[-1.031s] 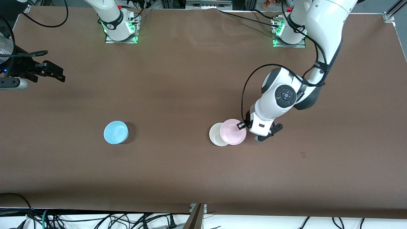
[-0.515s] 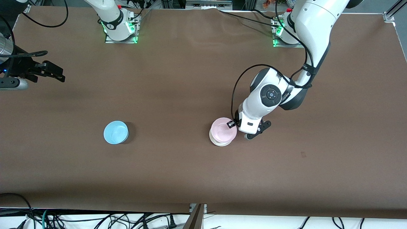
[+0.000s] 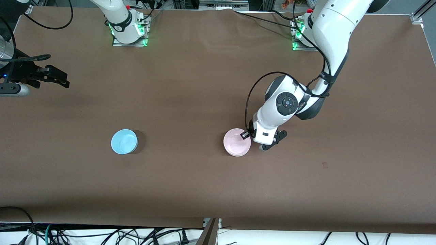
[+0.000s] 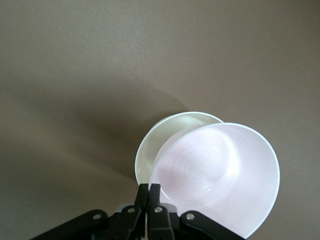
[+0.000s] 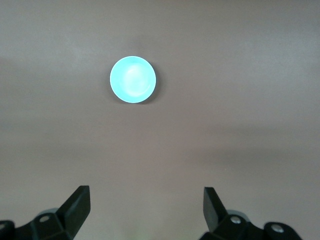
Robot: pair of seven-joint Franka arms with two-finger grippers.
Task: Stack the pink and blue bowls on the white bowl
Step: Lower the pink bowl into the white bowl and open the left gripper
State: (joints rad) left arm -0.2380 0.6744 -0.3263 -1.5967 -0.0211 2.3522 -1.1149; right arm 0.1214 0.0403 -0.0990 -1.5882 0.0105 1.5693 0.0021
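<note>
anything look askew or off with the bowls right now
Slightly. The pink bowl, pinched at its rim by the left end effector, sits tilted and off-centre over the white bowl, not nested flat. The blue bowl stands apart toward the right arm's end of the table. The right end effector waits open. Nothing spilled or damaged.

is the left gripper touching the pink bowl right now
Touching. In the left wrist view the left gripper is shut on the rim of the pink bowl, holding it over the white bowl.
</note>
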